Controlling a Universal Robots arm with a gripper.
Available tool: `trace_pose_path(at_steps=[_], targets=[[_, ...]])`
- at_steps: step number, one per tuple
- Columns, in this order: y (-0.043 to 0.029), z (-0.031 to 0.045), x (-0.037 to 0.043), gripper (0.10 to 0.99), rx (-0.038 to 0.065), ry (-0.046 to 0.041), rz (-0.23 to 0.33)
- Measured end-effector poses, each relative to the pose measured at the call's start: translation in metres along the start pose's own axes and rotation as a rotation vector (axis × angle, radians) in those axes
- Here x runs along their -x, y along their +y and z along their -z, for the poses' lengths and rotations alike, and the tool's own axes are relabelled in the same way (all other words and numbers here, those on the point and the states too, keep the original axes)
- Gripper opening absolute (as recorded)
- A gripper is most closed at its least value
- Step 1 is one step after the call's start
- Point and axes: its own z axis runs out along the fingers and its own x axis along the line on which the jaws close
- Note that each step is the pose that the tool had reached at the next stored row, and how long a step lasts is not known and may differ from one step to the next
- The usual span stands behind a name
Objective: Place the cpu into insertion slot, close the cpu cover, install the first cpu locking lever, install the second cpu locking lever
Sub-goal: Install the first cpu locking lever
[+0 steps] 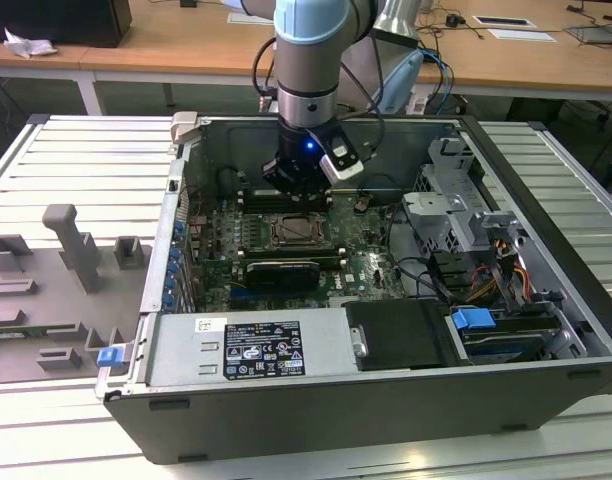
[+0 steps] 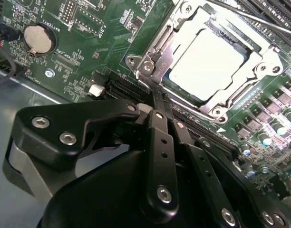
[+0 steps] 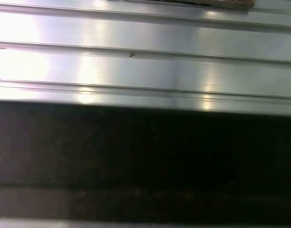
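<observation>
Reads gripper (image 2: 157, 102) as pinched fully together, nothing visibly held. Puts cpu (image 2: 207, 61) just beyond fingertips, flat beneath lowered cpu cover (image 2: 160, 52). Finds green board (image 2: 88, 28) directly under gripper, inside open computer case (image 1: 386, 420).

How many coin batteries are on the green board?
1. In the second wrist view the coin battery sits on the green board; the gripper covers part of the board, so more may be hidden.
</observation>
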Motion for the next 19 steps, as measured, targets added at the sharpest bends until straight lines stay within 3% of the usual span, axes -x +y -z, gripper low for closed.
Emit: trace_pose_path(at_steps=[4,9,14,19], targets=[[-0.0002,-0.0027,-0.0002,0.106,-0.005,0.0008,0.0],[0.0023,-0.0026,0.0,0.106,-0.002,0.0002,0.002],[0.0035,0.0126,0.0009,0.106,-0.004,0.0004,0.002],[0.0023,0.0131,0.0009,0.106,-0.004,0.0003,0.002]])
